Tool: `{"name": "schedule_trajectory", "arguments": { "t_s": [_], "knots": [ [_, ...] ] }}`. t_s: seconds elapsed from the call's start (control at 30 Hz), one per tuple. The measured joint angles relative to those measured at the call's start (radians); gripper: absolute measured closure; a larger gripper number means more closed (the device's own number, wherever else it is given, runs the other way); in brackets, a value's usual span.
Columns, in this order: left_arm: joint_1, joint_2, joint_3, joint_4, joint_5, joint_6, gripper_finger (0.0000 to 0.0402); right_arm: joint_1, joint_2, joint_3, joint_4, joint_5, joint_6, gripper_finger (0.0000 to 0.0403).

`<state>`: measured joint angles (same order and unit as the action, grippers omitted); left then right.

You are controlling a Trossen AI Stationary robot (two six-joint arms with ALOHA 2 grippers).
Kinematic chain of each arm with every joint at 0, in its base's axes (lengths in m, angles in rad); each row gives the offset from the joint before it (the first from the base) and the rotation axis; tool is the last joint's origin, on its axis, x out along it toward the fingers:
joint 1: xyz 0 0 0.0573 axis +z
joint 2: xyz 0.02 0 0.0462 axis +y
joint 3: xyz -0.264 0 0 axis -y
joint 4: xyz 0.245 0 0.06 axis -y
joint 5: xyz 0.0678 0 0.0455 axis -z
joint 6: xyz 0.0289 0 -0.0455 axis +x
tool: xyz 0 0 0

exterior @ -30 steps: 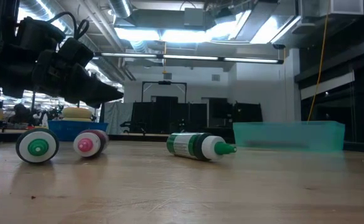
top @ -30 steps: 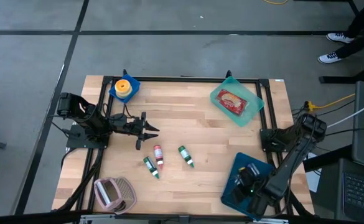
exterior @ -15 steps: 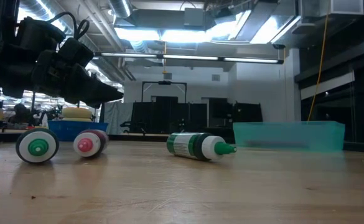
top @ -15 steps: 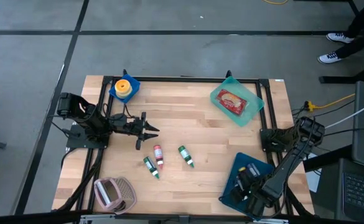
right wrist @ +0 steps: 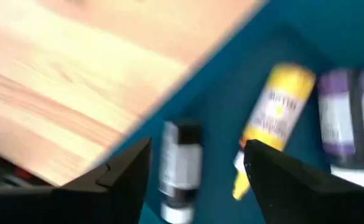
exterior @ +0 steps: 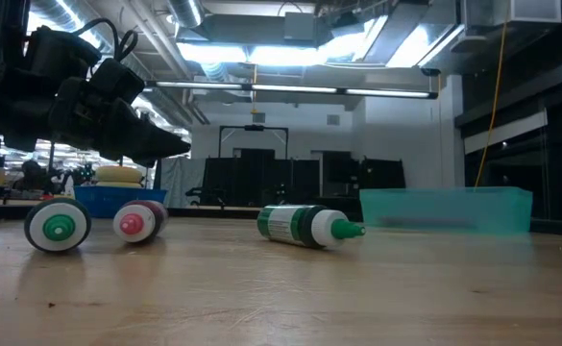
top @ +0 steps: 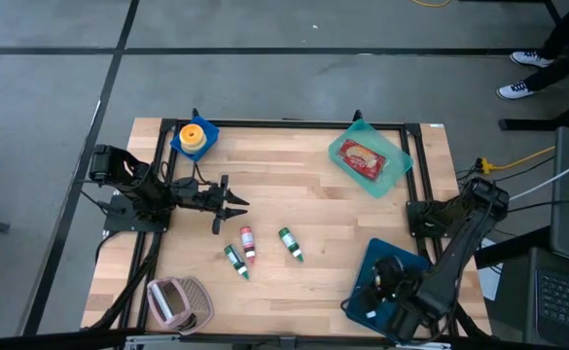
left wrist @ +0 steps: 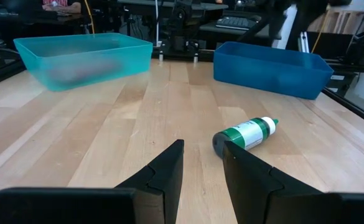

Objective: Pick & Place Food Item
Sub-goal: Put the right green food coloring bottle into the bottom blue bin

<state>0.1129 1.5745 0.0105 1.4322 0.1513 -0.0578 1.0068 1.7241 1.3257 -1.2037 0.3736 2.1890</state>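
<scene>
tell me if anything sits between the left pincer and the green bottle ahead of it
Nothing visible does. The left pincer is open and empty above the bare wooden table, and the green plastic bottle with the white cap lies on its side just beyond it.

my right arm hiding most of the blue bin, bottles inside it smeared by blur, labels unreadable, teal tray's contents a haze
</scene>
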Motion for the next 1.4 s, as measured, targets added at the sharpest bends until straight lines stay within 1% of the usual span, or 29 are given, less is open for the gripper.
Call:
{"name": "schedule_trajectory", "arguments": {
  "t_s": [0.1,0.23,0.3,0.37,0.47,0.63,0.73,0.93,1.13,1.23,1.4],
  "knots": [
    [0.000,0.000,0.000,0.000,0.000,0.000,0.0293,-0.005,0.000,0.089,-0.087,0.157,-0.027,0.0172],
    [0.000,0.000,0.000,0.000,0.000,0.000,0.0293,-0.032,-0.001,0.155,-0.085,0.432,-0.104,0.0186],
    [0.000,0.000,0.000,0.000,0.000,0.000,0.0293,-0.059,-0.001,0.170,-0.045,0.496,-0.185,0.0192],
    [0.000,0.000,0.000,0.003,0.000,0.006,0.0293,-0.096,-0.001,0.171,0.004,0.501,-0.287,0.0197],
    [0.000,0.000,0.000,0.008,0.000,0.009,0.0293,-0.172,0.004,0.171,0.098,0.459,-0.457,0.0204],
    [0.000,0.000,0.001,0.008,0.000,0.010,0.0293,-0.318,0.036,0.171,0.267,0.324,-0.761,0.0209],
    [0.000,0.000,0.001,0.008,0.000,0.010,0.0293,-0.400,0.064,0.171,0.305,0.241,-0.893,0.0209],
    [0.000,0.000,0.001,0.008,0.008,0.010,0.0293,-0.529,0.144,0.171,0.335,0.090,-1.060,0.0209],
    [0.000,0.000,0.001,0.007,0.010,0.010,0.0293,-0.620,0.240,0.171,0.486,-0.039,-1.225,0.0209],
    [0.000,0.000,0.001,0.007,0.010,0.010,0.0293,-0.658,0.284,0.171,0.531,-0.081,-1.265,0.0209],
    [0.000,0.000,0.000,0.007,0.011,0.009,0.0293,-0.708,0.349,0.171,0.538,-0.133,-1.304,0.0209]
  ]
}}
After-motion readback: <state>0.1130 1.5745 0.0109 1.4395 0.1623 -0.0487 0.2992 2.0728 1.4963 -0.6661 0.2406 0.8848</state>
